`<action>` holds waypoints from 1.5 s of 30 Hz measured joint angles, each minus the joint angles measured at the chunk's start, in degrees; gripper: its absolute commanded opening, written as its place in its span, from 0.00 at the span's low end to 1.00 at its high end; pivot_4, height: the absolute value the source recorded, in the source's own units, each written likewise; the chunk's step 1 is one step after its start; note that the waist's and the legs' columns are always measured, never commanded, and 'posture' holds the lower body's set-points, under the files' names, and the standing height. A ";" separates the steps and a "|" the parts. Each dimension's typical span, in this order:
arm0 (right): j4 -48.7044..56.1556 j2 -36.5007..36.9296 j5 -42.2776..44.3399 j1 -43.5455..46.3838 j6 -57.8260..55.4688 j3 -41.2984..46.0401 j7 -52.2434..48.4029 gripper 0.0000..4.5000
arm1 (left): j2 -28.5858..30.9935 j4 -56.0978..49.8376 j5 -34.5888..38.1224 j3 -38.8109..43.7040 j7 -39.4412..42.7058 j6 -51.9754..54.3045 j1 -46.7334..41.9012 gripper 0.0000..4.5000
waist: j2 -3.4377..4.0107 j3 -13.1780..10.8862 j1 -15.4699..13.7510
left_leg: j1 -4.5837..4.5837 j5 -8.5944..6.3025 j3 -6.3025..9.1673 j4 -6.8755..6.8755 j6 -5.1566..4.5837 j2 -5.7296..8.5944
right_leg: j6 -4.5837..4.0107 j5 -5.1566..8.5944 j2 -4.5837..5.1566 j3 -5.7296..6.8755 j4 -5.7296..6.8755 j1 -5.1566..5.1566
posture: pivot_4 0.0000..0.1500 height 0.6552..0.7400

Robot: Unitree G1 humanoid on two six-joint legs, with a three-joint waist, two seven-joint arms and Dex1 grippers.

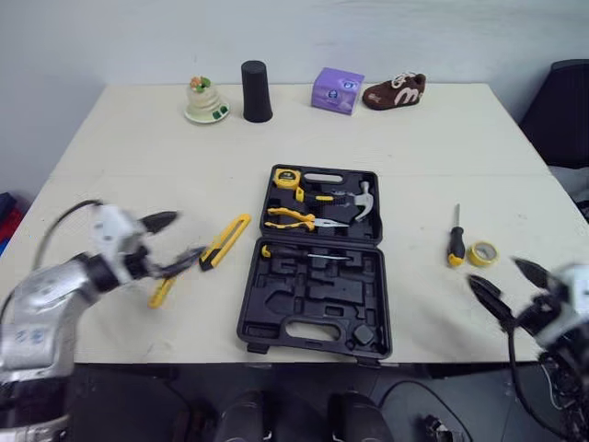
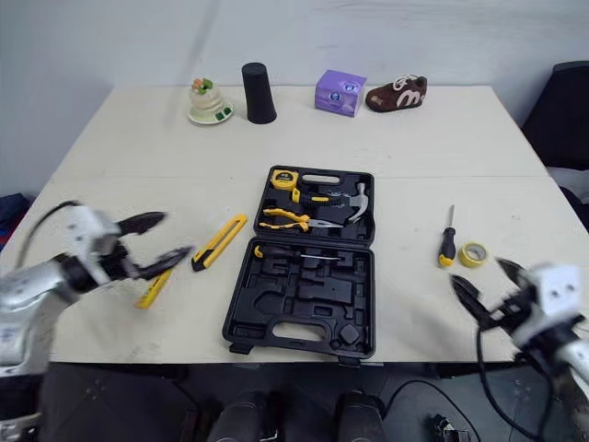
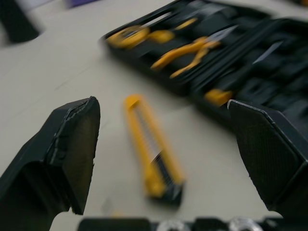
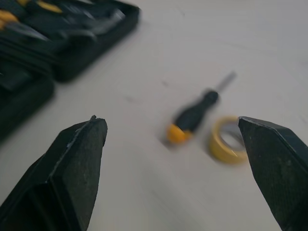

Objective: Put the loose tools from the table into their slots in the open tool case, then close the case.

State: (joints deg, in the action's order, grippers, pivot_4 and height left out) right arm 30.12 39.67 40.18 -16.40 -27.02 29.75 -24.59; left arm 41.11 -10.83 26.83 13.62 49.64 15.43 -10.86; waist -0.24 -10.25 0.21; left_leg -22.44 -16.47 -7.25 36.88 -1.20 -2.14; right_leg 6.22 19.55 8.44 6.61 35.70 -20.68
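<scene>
The black tool case [image 1: 313, 308] lies open at the table's middle, with a tape measure [image 1: 286, 178], a hammer [image 1: 354, 198] and pliers [image 1: 299, 219] in its far half. A yellow utility knife [image 1: 226, 240] lies left of the case, and a small yellow tool [image 1: 162, 292] nearer the front. My left gripper [image 1: 182, 238] hovers open just left of the knife [image 3: 154, 149], holding nothing. A black-and-yellow screwdriver [image 1: 455, 238] and a yellow tape roll [image 1: 481, 253] lie right of the case. My right gripper [image 1: 497, 274] is open and empty, just in front of the screwdriver [image 4: 195, 115] and the tape roll [image 4: 228, 139].
Along the table's far edge stand a white and green ornament [image 1: 205, 101], a black cup [image 1: 257, 92], a purple box [image 1: 337, 90] and a brown shoe [image 1: 394, 92]. A black chair [image 1: 563, 110] is off the table's right side.
</scene>
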 measured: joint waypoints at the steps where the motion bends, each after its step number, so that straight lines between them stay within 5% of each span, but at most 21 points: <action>1: 0.53 0.07 2.01 1.62 -4.23 -0.10 3.02 1.00 | -0.18 -0.44 0.27 -0.91 0.01 1.00 -0.82 0.99 | -0.07 -0.02 0.13 | 0.00 0.12 -0.01 0.00 -0.07 -0.04 | -0.01 0.01 -0.08 0.01 -0.02 0.00 | 1.00 1.00; 7: 1.45 0.65 5.80 12.33 -22.10 -4.69 14.95 1.00 | -2.42 -5.52 2.14 -5.35 1.17 3.91 -3.99 0.99 | -0.08 -0.04 -0.15 | -0.57 0.32 -0.10 0.17 -0.09 0.02 | -0.03 0.02 -0.15 0.01 0.21 -0.61 | 1.00 1.00; 15: -3.73 -0.14 2.74 21.85 -30.44 -10.81 19.92 1.00 | -3.97 -14.87 5.04 -9.05 0.30 8.25 -3.69 0.99 | -0.13 -0.07 -0.31 | -0.82 0.52 -0.17 0.25 -0.35 0.28 | 0.12 -0.06 -0.29 -0.14 0.27 -0.82 | 1.00 1.00; 45: -13.96 -8.66 -7.06 33.56 -37.97 -9.64 23.07 1.00 | -2.15 -20.45 10.07 -8.03 -0.11 12.59 0.15 0.99 | -0.13 -0.07 -0.03 | -0.80 0.54 -0.28 0.23 -0.34 0.24 | 0.16 -0.08 -0.41 -0.34 0.26 -0.87 | 1.00 1.00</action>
State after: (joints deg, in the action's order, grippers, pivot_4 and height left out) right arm 16.16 31.02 33.13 17.16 -64.99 20.12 -1.53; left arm 38.96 -31.28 36.90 5.58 49.53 28.02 -10.71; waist -0.36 -10.32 0.18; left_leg -23.24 -15.93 -7.53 37.11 -1.54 -1.90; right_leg 6.38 19.47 8.03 6.27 35.96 -21.55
